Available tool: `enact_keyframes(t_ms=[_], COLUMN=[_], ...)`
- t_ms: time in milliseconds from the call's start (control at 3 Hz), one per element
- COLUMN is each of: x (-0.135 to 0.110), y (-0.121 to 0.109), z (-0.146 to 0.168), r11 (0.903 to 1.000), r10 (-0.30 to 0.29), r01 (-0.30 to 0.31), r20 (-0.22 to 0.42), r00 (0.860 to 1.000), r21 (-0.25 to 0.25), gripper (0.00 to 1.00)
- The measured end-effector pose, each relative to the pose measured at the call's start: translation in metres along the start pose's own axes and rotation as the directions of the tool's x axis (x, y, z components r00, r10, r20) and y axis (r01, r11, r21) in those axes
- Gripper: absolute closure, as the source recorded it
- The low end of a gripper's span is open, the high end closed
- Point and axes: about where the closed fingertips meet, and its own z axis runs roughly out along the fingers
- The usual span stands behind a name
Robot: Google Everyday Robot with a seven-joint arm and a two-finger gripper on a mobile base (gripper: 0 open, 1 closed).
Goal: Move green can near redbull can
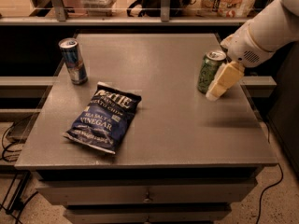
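The green can (pixel 209 71) stands upright on the right side of the grey table (pixel 173 120). The redbull can (pixel 73 61) stands upright at the far left of the table, well apart from the green can. My gripper (pixel 219 85) comes in from the upper right on a white arm (pixel 264 31). Its pale finger hangs just right of the green can and partly overlaps it.
A dark blue chip bag (pixel 103 117) lies flat on the left half of the table between the two cans. A shelf with a glass rail (pixel 140 17) runs behind the table. Drawers sit below the table's front edge.
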Motion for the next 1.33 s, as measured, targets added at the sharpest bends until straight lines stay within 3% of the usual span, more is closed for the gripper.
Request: enact_keyframes(t_ms=[667,1333], x=[-0.024,-0.057], y=[0.005,0.024], z=[0.013,-0.001], r11=[0.9932,0.9701], r10=[-0.116,-0.243], r01=[0.115,0.242], r20=[-0.034,-0.045], r00=[0.993,0.969], r21=[-0.017,-0.019], gripper=[0.41,0.87])
